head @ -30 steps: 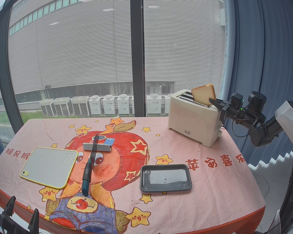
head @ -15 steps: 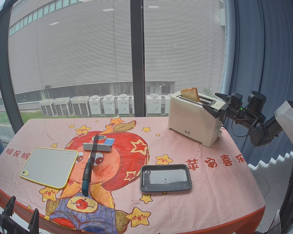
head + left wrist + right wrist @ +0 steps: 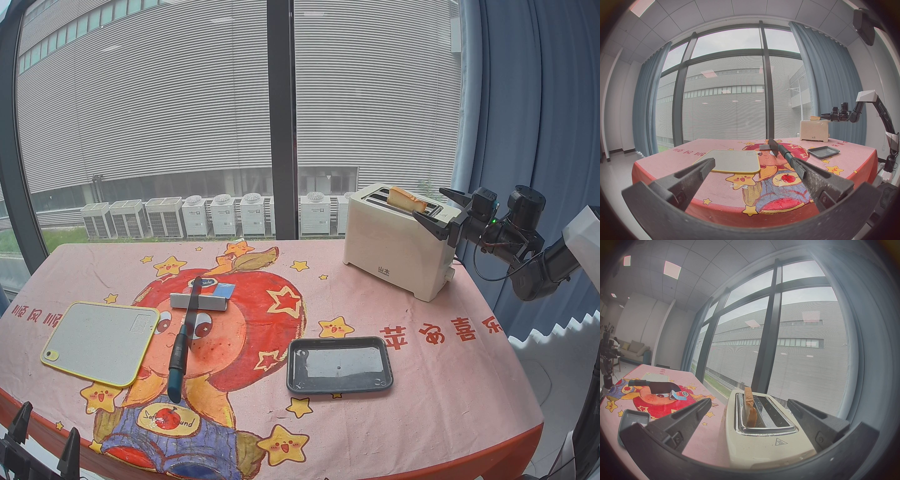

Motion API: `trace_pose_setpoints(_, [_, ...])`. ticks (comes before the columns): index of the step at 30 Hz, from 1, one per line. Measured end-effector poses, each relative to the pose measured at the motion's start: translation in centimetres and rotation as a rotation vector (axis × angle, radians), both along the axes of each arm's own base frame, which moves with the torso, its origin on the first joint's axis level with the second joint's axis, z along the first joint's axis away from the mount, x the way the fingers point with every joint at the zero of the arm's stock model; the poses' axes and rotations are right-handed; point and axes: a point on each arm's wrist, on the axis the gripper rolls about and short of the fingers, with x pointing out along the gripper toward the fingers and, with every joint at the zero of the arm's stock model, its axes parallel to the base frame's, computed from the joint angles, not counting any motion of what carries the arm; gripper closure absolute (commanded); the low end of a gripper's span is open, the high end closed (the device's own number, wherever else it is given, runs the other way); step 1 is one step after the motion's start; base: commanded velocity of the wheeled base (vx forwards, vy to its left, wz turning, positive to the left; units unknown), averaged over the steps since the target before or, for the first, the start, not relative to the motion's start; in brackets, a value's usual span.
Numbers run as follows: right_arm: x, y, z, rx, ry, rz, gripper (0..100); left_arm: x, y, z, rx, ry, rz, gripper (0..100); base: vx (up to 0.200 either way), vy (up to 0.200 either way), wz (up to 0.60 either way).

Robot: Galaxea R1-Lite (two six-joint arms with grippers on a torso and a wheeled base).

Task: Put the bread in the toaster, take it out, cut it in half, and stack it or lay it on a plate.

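Bread [image 3: 406,200] had dropped compared with one second before. Then it stood high over the toaster [image 3: 390,250], pinched by the right end effector [image 3: 429,202]. Now it sat low in a slot, with only its top edge showing. The right end effector had released it and hung with fingers spread just right of the toaster, at the far right of the desk [image 3: 437,375]. The loading step looked done; starting the toaster probably came next.

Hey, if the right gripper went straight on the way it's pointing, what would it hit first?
Probably the toaster: the open right gripper points at the near end of its top. The bread sits further along in a slot, so it would come second, though depth is hard to judge.
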Motion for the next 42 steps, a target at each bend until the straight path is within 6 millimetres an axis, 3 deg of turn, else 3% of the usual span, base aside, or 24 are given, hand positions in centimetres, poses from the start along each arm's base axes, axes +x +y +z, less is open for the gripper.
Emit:
trace_pose_setpoints(10, [-0.9,0.0,1.0,0.024,0.004,0.0,0,0.0,0.0,0.0,0.0,0.0,0.0,0,0.0,0.0,0.0])
trace_pose_setpoints(22, [-4.8,0.0,2.5,0.106,0.09,0.002,0,0.0,0.0,0.0,0.0,0.0,0.001,0,0.0,0.0,0.0])
trace_pose_setpoints(23, [-5.1,-0.1,2.5,0.107,0.092,0.0,100,0.0,0.0,0.0,0.0,0.0,0.001,0,0.0,0.0,0.0])
trace_pose_setpoints(42, [-5.8,-2.6,3.3,0.115,0.057,-0.072,100,0.0,0.0,0.0,0.0,0.0,0.001,0,0.0,0.0,0.0])
